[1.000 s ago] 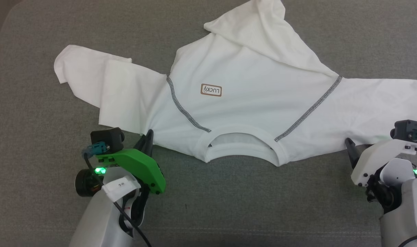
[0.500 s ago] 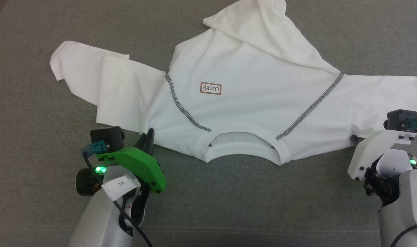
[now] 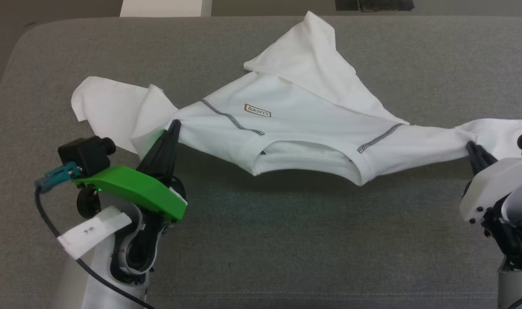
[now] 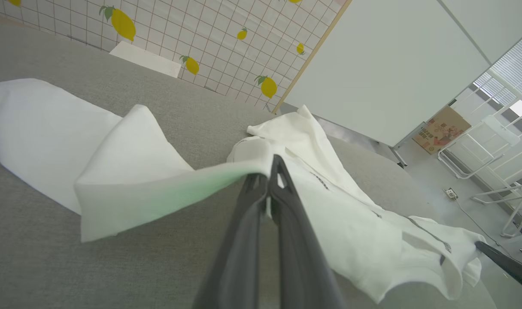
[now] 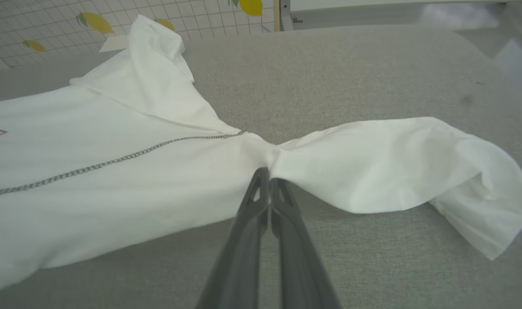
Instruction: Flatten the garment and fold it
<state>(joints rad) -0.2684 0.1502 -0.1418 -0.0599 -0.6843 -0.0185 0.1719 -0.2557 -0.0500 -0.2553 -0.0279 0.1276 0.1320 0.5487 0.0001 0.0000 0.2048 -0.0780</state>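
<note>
So, both sets of fingers were pinched fully shut on the garment (image 3: 304, 124), with nothing loose about either grip. The left fingers (image 3: 173, 127) had the near edge of the white shirt right where one sleeve met the body. The right fingers (image 3: 473, 149) had the matching spot on the other side, and the cloth bunched into a tight little knot at their tips.

Between the two grips the shirt hung stretched like a hammock. Its ribbed neckline (image 3: 306, 165) sagged on the near side, clear of the grey desk (image 3: 286, 240), with a shadow under it. Out past the left fingers, on their outer side, one sleeve (image 3: 110, 105) lay crumpled on the desk. Out past the right fingers the other sleeve (image 3: 499, 131) flopped down onto it too.

Farther ahead of both fingertips the lower part of the shirt rested on the desk, one corner flipped back over the body. Dark zigzag stitching (image 3: 233, 119) ran from the neckline toward each grip. A small brown label (image 3: 257, 110) sat between the grips, closer to the left fingers. A white box (image 3: 164, 7) sat well beyond all that, past the desk's far edge.
</note>
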